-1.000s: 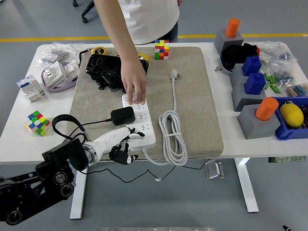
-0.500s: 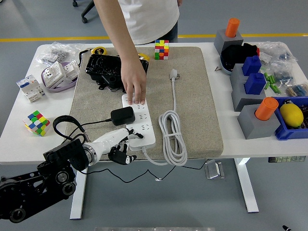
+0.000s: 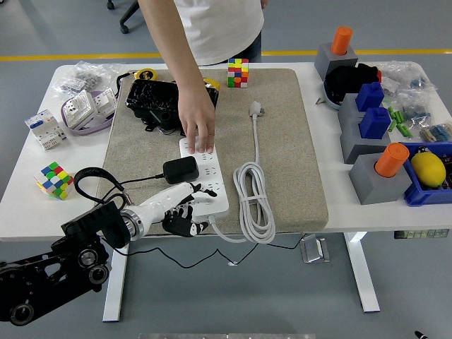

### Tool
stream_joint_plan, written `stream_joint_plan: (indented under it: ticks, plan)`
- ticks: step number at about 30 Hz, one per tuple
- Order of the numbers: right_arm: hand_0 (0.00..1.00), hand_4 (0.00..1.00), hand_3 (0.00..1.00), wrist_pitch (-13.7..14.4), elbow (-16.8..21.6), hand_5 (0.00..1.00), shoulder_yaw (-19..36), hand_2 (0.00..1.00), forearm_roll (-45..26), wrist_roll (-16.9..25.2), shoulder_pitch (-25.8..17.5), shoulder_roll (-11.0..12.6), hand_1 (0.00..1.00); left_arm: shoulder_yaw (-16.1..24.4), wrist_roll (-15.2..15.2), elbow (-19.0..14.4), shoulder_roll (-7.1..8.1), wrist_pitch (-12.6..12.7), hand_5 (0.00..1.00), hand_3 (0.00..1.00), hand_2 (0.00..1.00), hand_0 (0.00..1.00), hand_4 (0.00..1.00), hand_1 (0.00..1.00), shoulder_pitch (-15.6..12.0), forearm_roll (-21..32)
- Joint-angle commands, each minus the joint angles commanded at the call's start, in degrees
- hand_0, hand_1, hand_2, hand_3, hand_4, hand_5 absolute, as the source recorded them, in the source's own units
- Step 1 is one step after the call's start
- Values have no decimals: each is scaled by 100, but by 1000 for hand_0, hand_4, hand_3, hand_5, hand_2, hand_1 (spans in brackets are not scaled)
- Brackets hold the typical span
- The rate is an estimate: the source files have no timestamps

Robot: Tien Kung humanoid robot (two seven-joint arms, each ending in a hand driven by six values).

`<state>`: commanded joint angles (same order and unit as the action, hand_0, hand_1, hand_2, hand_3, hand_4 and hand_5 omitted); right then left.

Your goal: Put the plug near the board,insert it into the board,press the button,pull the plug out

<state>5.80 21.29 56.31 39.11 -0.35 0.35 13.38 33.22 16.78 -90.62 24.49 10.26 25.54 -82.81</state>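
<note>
Left hand (image 3: pixel 180 205): at the near end of the board (image 3: pixel 204 176), fingers curled and nearly closed, apparently holding nothing, though their tips are hard to make out. Plug (image 3: pixel 180 169): black, on the board's left edge, just beyond the hand. Person's hand (image 3: pixel 196 120): pressing the board's far end, on the counter (image 3: pixel 28 191) mat (image 3: pixel 289 141).

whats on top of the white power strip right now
A person's hand presses its far end, a black adapter sits at its left edge, and the robot's left hand covers its near end, hiding sockets beneath.
</note>
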Motion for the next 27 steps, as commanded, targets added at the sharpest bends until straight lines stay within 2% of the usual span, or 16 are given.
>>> stream_joint_plan:
  ticks: [1,2,4,7,8,11,13,14,19,20,25,27]
  plan:
    - [601,952,560,0,2,506,4,668,3,0,-3,-2,647,35,-213,-4,4,117,2,787,195,72,588,83,-12,59]
    - [601,952,560,-1,2,506,11,667,8,0,-5,-4,647,64,-407,5,4,224,254,622,264,167,807,114,-21,130]
    - [601,952,560,0,-5,506,20,667,8,0,-7,-10,647,108,-775,91,-10,497,254,622,264,167,807,114,-42,264]
    - [601,952,560,-1,-1,506,15,667,7,1,-14,-11,647,137,-1147,238,-33,821,254,622,264,167,807,114,-60,393]
    - [601,952,560,-1,-3,505,14,668,7,2,-12,-11,646,148,-1246,292,-42,906,346,549,507,329,868,408,-59,424]
    - [601,952,560,-1,-6,505,18,668,8,1,-13,-15,646,168,-1501,540,-92,1164,346,549,507,329,868,408,-34,234]
    - [601,952,560,0,-3,505,17,668,6,2,-18,-17,646,188,-1568,690,-126,1240,346,549,507,329,868,408,-16,139]
    - [600,952,560,1,-5,505,19,668,8,-1,-19,-17,645,204,-1576,818,-158,1269,358,616,706,687,917,724,2,106]
    - [600,952,560,3,-4,505,16,668,5,0,-23,-14,645,159,-1530,1332,-315,1404,358,616,706,687,917,724,129,-338]
    - [601,953,560,2,-5,506,9,668,4,-1,-22,-13,645,152,-1508,1429,-350,1428,357,634,746,752,922,774,157,-390]
    - [601,953,560,2,4,506,-7,668,-5,2,-12,-14,645,40,-1429,2000,-526,1590,357,634,746,752,922,774,357,-709]
    - [601,953,560,2,6,506,-10,668,-8,3,-12,-12,646,-8,-1398,2165,-564,1614,324,638,747,746,929,763,416,-788]
